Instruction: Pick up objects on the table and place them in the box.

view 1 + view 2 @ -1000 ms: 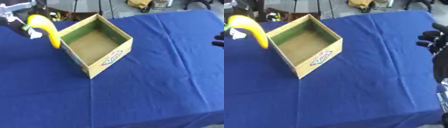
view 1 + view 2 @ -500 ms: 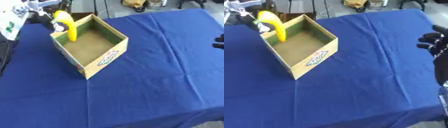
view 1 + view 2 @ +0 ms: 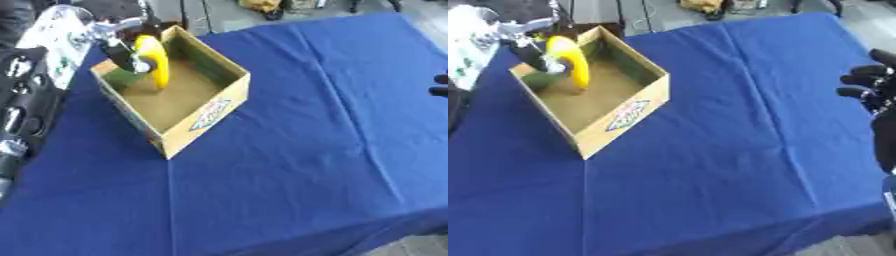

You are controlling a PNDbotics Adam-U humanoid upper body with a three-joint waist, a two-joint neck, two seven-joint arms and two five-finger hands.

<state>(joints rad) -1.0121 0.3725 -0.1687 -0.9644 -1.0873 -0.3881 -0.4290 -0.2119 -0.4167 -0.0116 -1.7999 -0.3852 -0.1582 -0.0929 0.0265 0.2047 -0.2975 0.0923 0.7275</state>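
You had carried the curved yellow banana (image 3: 155, 60) from beside the box (image 3: 206, 111) to over its brown floor, your left hand (image 3: 125, 49) curled round it; your right hand (image 3: 871, 85) idled, fingers relaxed, by the table's (image 3: 324, 150) edge.

Lab-like room: blue-draped table (image 3: 306, 125), floor cables (image 3: 636, 17) behind

banana (image 3: 155, 61): yellow, curved, upright over box | box (image 3: 201, 118): cardboard, open-topped

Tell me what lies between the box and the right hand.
Only bare blue tablecloth lies between the box and the right hand, seen in the right eye view.
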